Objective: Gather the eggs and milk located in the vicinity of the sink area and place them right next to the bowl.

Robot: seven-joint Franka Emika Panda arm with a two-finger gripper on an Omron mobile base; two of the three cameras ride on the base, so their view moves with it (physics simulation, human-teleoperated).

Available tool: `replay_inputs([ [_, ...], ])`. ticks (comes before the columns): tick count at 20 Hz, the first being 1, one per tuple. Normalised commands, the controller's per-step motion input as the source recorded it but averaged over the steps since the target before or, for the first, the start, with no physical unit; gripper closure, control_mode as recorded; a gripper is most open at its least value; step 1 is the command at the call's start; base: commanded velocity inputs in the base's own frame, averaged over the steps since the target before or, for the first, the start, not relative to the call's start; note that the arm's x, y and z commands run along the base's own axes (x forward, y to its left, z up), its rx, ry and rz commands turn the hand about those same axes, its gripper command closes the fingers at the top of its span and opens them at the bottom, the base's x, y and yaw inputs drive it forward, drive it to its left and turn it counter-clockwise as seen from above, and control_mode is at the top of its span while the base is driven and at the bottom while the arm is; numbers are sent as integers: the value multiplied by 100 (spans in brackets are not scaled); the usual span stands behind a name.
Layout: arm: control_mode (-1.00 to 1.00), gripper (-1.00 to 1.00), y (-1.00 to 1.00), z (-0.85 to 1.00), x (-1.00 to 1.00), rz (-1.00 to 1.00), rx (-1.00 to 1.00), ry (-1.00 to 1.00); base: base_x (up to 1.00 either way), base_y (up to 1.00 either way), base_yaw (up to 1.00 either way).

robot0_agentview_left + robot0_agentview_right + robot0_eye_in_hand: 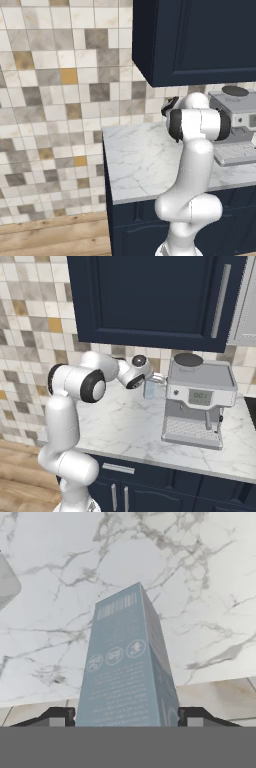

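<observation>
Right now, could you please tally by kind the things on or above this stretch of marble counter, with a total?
Milk carton: 1, between the fingertips of the gripper, above the counter.
Espresso machine: 1, standing on the counter.
Total: 2

Two base cameras look forward and down from behind the arm's left and right, sharing the marble counter (pixel 145 160); the hand camera hangs close above it.
</observation>
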Motion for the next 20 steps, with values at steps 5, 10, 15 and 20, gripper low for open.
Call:
replay_inputs([
  [5, -100, 100, 0, 16, -49, 0, 0, -12, 0, 0, 0],
  [10, -100, 100, 0, 20, -72, 0, 0, -3, 0, 0, 0],
  [15, -100, 100, 0, 18, -94, 0, -3, 0, 0, 0, 0],
  [20, -100, 100, 7, 30, -100, 0, -2, 0, 0, 0, 0],
])
